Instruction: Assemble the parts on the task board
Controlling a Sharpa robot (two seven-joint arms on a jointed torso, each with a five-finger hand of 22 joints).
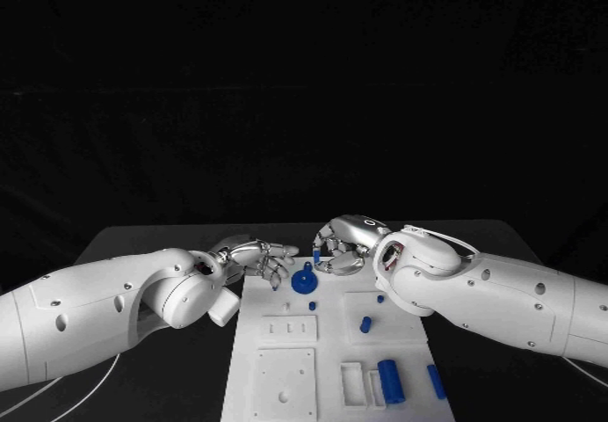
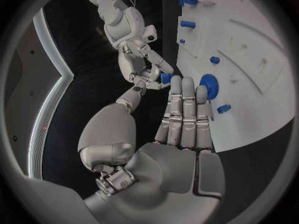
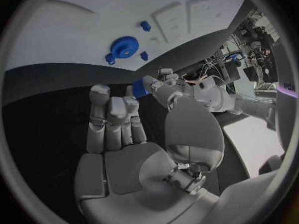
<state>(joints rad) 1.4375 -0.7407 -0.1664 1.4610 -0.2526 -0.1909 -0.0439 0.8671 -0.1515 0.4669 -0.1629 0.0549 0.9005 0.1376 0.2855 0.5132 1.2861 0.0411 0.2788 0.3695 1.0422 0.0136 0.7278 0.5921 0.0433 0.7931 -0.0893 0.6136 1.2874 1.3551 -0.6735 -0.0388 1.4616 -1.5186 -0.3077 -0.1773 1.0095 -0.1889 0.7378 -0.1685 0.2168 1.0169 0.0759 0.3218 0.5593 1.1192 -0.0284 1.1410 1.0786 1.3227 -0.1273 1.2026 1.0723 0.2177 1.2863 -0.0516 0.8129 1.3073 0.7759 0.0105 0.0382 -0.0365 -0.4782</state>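
Right hand (image 1: 340,248) pinching a small blue part (image 2: 166,77) above the white board's (image 1: 285,369) far edge, left hand (image 1: 257,258) hovering alongside, fingers straight and together, blue gear (image 1: 304,281) sitting just below, blue pegs (image 1: 392,381) lying nearer.

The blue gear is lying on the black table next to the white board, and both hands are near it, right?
Not quite. The blue gear lies on the white task board itself, near its far end, as the head view shows. The left hand and right hand are indeed near it.
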